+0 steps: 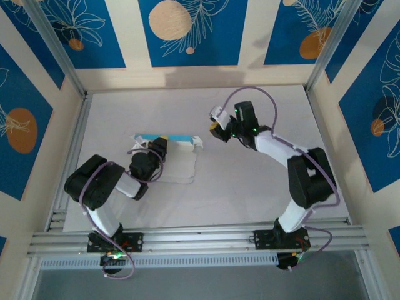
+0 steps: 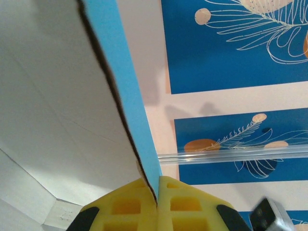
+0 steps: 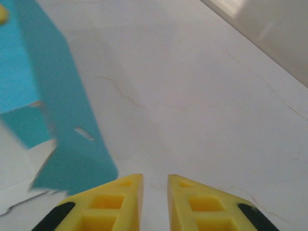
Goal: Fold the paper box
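On the white table (image 1: 250, 187) amid blue walls (image 1: 206, 31), left gripper (image 2: 157, 185) pinches the paper box (image 1: 178, 164), right gripper (image 3: 155, 182) parted.

counter (image 1: 250, 194): white, faintly veined | walls (image 1: 122, 37): cream, set with blue panels (image 1: 219, 37) printed with white leaves and orange discs | aluminium rail (image 1: 200, 240): laid along near edge

Open table (image 1: 250, 187) right of paper box (image 1: 178, 165); upright blue flap (image 1: 181, 137) blocks centre-left.
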